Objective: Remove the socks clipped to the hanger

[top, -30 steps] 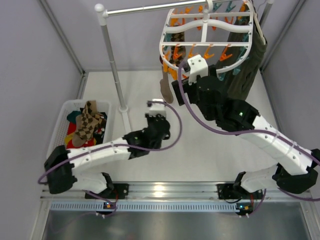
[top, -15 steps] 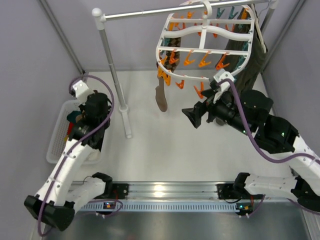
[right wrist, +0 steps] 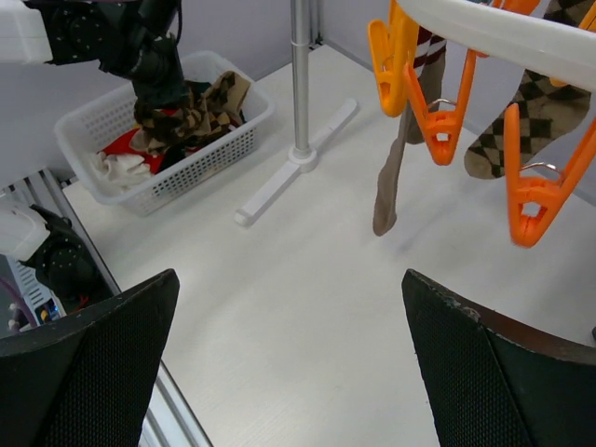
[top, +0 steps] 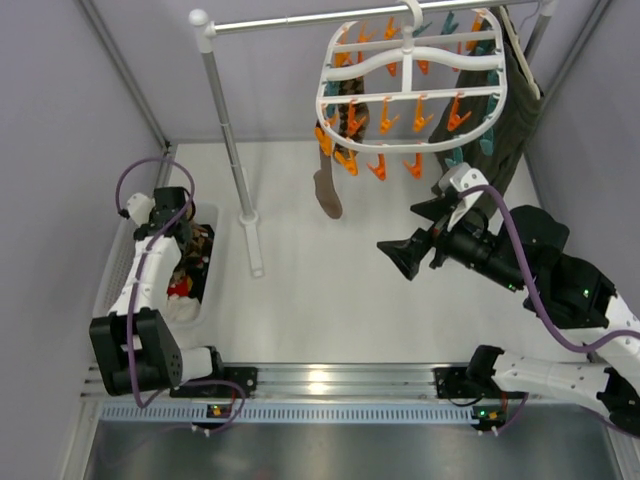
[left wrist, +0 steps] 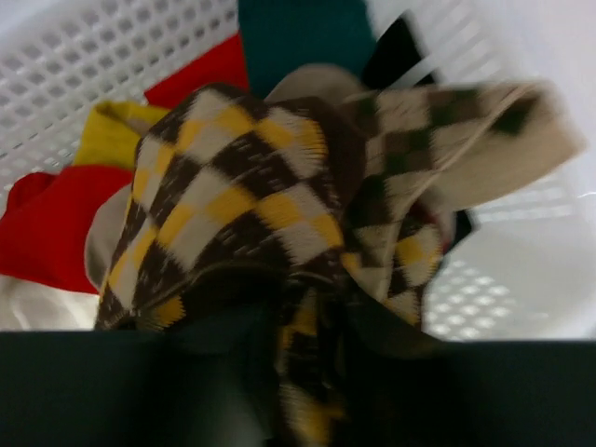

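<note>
We log right pincer (right wrist: 289, 279) open, empty, below hanger (top: 410, 75); left pincer (top: 183, 250) among basket (top: 112, 270) socks (left wrist: 242, 205), grip unclear; rail stand (top: 232, 150) between.

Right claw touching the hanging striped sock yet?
Apart. Right wrist view shows bare table between the open right claw and the striped sock.

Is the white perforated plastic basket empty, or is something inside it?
Not empty: brown argyle socks and red cloth lie inside the white perforated plastic basket.
</note>
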You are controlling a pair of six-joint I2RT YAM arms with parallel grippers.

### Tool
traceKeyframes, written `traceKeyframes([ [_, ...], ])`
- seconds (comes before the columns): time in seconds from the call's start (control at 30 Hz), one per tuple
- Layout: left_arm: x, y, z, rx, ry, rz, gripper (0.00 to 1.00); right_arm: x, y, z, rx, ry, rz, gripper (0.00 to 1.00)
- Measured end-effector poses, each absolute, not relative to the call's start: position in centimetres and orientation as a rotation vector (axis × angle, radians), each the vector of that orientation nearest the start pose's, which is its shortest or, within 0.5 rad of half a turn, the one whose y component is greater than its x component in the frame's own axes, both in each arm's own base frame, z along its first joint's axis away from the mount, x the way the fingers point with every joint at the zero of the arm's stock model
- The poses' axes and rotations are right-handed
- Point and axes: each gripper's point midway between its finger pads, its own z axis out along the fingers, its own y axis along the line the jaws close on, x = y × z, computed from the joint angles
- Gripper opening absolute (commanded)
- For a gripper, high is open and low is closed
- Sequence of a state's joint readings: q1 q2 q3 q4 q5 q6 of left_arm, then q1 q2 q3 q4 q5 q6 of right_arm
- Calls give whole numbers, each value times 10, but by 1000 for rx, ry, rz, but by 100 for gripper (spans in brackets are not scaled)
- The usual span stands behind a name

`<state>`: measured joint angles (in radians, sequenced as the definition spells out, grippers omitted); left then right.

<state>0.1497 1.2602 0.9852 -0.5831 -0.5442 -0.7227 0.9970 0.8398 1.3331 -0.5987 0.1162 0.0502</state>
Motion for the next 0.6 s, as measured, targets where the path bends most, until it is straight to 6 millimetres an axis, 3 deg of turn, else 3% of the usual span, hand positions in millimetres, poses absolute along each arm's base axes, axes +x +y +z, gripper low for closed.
traceKeyframes([
  [0.03, 307, 113, 140, -1202, 2009, 384, 80, 164, 220, 412, -701, 1571, 690, 100],
  [0.1, 298, 111, 121, -1247, 2035, 393, 96, 163, 217, 413, -690, 1569, 692, 99],
  [0.17, 291, 109, 114, -1283, 2034, 393, 98, 161, 212, 412, -674, 1566, 693, 100],
  [0.23, 288, 108, 119, -1288, 2012, 376, 98, 156, 200, 411, -637, 1558, 701, 99],
  [0.43, 281, 99, 189, -1213, 1820, 191, 98, 141, 164, 403, -512, 1520, 738, 99],
  [0.6, 269, 89, 226, -1101, 1756, 96, 99, 140, 158, 384, -468, 1545, 748, 99],
])
